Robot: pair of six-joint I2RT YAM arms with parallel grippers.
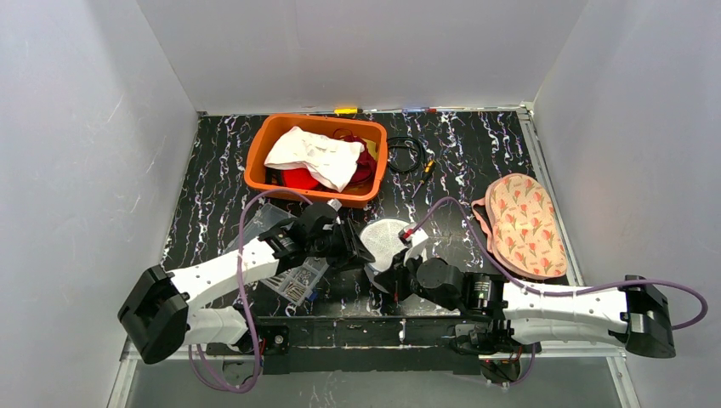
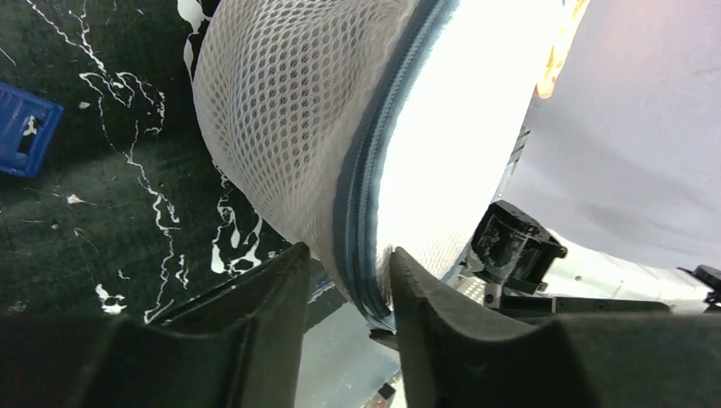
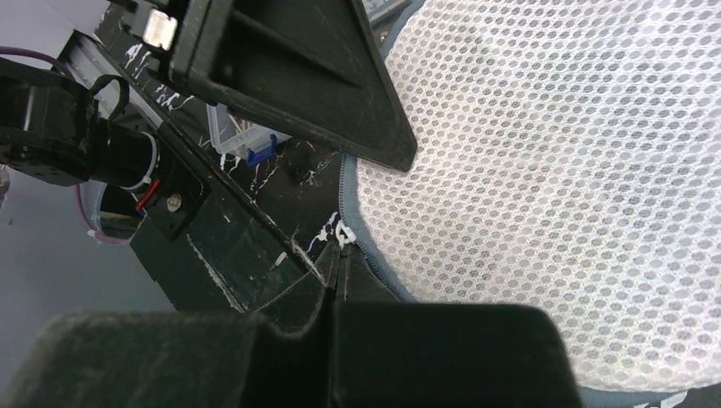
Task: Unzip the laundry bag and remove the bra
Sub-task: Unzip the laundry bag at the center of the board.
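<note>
Laundry bag (image 1: 387, 240) at frame centre, between both arms. Left gripper (image 2: 349, 276) closing on zippered seam — seam runs upward from claw. Right gripper (image 3: 337, 274) clenched on zipper pull (image 3: 344, 233) at bag's lower-left edge.

White mesh laundry bag (image 1: 387, 237), zipped, mid-table; floral bra (image 1: 525, 223) right

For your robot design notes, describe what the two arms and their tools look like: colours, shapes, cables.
Both arms, left arm and right arm, have white link shells with black joints and blocky black base housings. A purple cable loops along each. The left tool has thick, matte black, wedge-shaped fingers; the right tool looks the same black.
</note>
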